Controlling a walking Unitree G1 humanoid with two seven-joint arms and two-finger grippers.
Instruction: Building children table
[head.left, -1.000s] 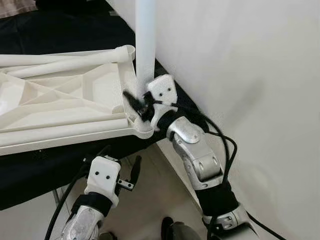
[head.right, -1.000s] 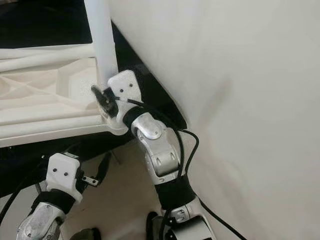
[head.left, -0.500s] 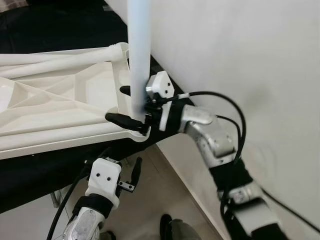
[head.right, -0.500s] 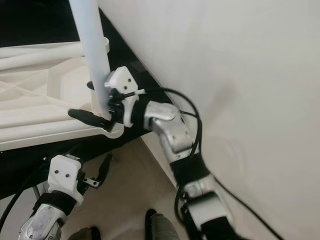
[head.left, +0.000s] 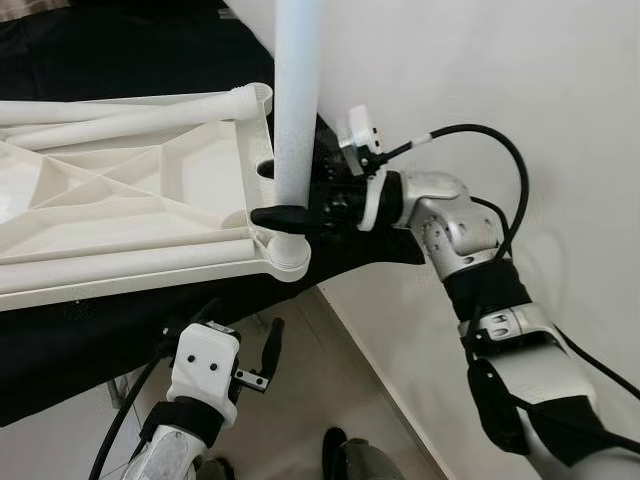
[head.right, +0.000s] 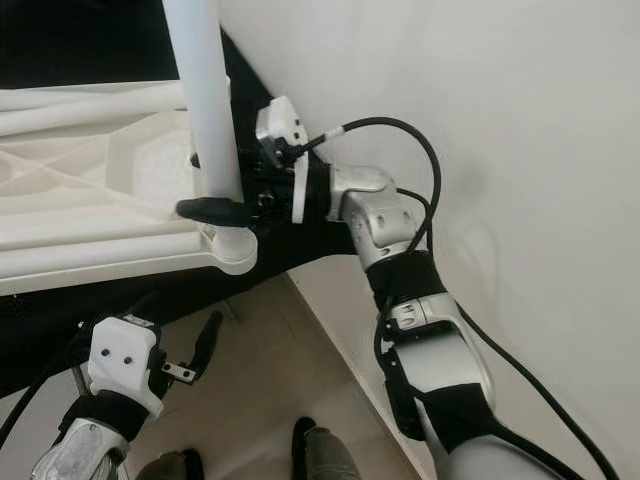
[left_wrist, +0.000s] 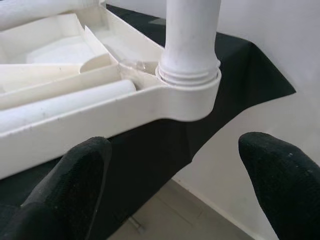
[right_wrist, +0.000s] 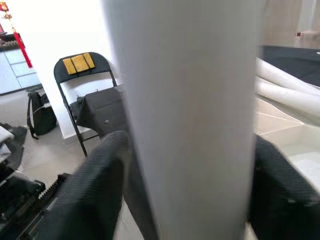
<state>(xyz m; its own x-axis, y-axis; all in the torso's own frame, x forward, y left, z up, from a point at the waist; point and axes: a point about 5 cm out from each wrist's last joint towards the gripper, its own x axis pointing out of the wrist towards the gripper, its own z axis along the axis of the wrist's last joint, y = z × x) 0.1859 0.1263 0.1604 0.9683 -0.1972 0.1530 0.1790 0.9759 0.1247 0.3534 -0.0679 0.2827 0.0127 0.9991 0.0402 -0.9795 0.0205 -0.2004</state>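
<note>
The white plastic table top (head.left: 120, 200) lies upside down on a black-covered surface (head.left: 90, 335). One white table leg (head.left: 298, 100) stands upright in the near corner socket (head.left: 286, 255). My right gripper (head.left: 272, 192) is shut on this leg well above the socket, one black finger in front and one behind. In the right wrist view the leg (right_wrist: 185, 125) sits tight between both fingers (right_wrist: 95, 185). My left gripper (head.left: 240, 328) hangs open below the table top's edge, holding nothing. The left wrist view looks down at the leg's threaded base (left_wrist: 192, 75).
Three more white legs (head.left: 130, 115) lie loose inside the upturned top. A white wall (head.left: 520, 80) rises close on the right, beside the corner socket. Pale floor (head.left: 300, 400) lies below. A black folding chair (right_wrist: 82, 75) stands in the room behind.
My right wrist has turned around the upright leg, and the forearm has swung out to the right, now lying nearly level. The left arm has stayed put.
</note>
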